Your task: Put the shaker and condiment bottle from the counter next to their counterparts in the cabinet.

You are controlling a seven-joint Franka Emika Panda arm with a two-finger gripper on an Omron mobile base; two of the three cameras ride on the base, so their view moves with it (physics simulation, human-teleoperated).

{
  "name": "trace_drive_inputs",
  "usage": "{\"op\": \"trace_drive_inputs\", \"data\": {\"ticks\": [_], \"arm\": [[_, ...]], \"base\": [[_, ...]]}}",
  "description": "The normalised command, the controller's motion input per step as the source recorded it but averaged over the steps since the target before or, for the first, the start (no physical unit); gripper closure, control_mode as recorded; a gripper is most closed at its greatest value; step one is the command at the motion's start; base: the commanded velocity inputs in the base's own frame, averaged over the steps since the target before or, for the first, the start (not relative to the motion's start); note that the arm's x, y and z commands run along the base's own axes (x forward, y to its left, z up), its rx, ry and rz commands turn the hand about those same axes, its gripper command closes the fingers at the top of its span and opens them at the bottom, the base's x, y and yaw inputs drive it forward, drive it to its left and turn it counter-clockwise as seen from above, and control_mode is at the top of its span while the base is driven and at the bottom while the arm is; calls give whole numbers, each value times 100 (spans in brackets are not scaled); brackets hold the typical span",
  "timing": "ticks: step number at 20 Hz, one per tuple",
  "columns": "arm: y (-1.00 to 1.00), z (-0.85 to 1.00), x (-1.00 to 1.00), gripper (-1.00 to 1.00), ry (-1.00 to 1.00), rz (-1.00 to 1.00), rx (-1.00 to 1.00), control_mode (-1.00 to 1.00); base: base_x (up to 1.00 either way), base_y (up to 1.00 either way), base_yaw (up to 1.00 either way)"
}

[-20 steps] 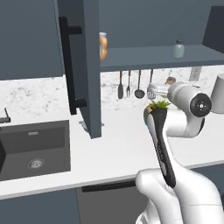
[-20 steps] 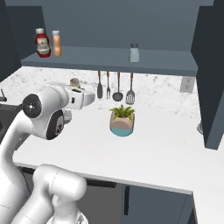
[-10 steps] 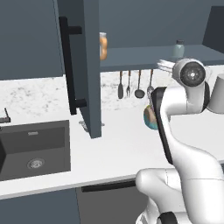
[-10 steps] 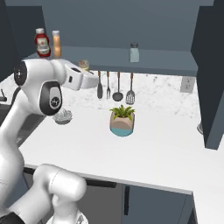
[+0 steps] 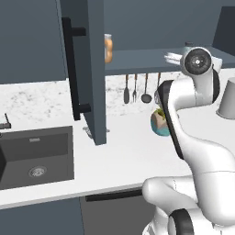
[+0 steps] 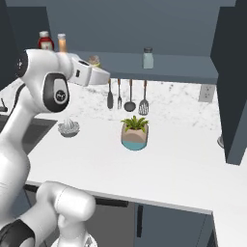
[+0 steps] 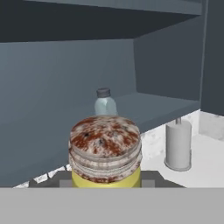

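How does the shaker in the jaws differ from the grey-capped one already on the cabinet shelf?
The held shaker has a yellow body and a mottled brown cap; the shelf shaker is pale grey-green with a dark grey cap. The held one is carried off any surface, short of the shelf; the other stands on it. Both are upright.

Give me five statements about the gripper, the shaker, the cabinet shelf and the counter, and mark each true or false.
1. The gripper holds the shaker. True.
2. The held shaker has a pale grey-green cap. False: its cap is mottled brown over a yellow body; the grey-capped shaker stands on the shelf.
3. A potted plant stands on the counter. True.
4. The cabinet door is closed. False: it stands open, showing the shelf.
5. The shelf holds nothing at its left end. False: a red bottle and an orange bottle stand there.
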Motion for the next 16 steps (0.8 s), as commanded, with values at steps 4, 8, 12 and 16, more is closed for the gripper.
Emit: {"op": "trace_drive_inputs", "data": {"ticks": [4,8,12,16], "arm": [[-19,32,51,100,1,0,0,-100],[2,0,26,100,7,0,-2,-100],[0,0,20,100,0,-1,-1,-100],[0,-1,15,100,0,-1,-1,-100]], "base": [[0,0,0],[0,0,0],[0,0,0],[0,0,0]]}}
